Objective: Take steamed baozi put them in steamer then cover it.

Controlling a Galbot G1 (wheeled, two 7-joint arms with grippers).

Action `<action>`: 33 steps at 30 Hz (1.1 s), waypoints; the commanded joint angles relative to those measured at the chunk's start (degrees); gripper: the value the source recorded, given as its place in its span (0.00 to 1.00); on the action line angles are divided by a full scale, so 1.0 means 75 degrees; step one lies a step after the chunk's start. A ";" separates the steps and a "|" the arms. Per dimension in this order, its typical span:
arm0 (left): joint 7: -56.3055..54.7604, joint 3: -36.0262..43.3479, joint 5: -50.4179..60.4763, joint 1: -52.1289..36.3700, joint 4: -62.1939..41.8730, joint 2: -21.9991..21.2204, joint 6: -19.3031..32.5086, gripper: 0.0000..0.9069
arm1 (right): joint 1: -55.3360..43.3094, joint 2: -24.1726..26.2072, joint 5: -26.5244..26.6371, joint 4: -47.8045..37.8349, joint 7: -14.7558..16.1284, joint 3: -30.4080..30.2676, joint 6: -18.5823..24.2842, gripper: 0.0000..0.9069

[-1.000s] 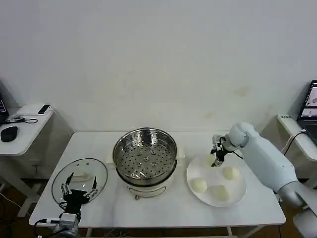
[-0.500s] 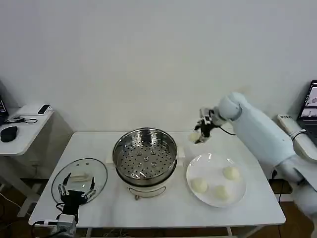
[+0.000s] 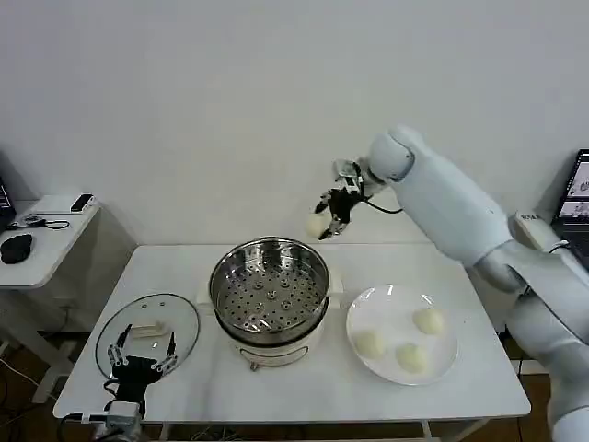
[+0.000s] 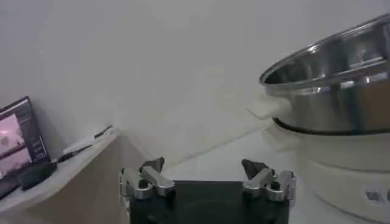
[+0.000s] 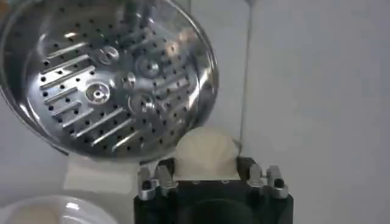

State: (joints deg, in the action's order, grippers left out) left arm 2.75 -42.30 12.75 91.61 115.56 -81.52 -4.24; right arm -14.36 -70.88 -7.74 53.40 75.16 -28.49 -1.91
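My right gripper (image 3: pixel 324 221) is shut on one cream-white baozi (image 3: pixel 317 224), held in the air above and behind the steamer's far right rim. In the right wrist view that baozi (image 5: pixel 205 151) sits between the fingers with the steamer's perforated tray (image 5: pixel 109 79) below. The shiny steamer (image 3: pixel 270 287) stands at the table's middle on its white base, with nothing on its tray. Three baozi (image 3: pixel 369 343) (image 3: pixel 428 320) (image 3: pixel 409 356) lie on the white plate (image 3: pixel 390 304). The glass cover (image 3: pixel 147 327) lies flat at the front left. My left gripper (image 3: pixel 140 361) hovers open over the cover's near edge.
A side table (image 3: pixel 41 239) with a mouse and small devices stands at the far left. A screen edge (image 3: pixel 578 189) shows at the far right. The white wall runs close behind the table.
My right gripper has lifted a baozi off the plate and carried it up and to the left, to above the steamer's far rim. The left arm has barely moved.
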 commanded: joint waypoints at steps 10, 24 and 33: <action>0.0037 0.0066 0.0276 0.0136 -0.0104 -0.0068 -0.0018 1.00 | -0.0079 -0.0795 -0.2536 0.1257 -0.0144 -0.0987 0.4195 0.76; 0.0056 -0.0001 0.0235 0.0179 -0.0110 -0.0112 -0.0077 1.00 | 0.0257 -0.1107 -0.3851 0.1489 -0.0774 -0.1479 0.4961 0.76; 0.0049 -0.0014 0.0235 0.0264 -0.0056 -0.0108 -0.0078 1.00 | 0.0484 -0.1505 -0.4720 0.0794 -0.1273 -0.1454 0.5070 0.76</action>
State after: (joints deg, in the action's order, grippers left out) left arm 3.14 -42.23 14.57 93.38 115.12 -82.36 -4.79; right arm -11.56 -80.34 -37.18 61.04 68.20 -38.43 33.61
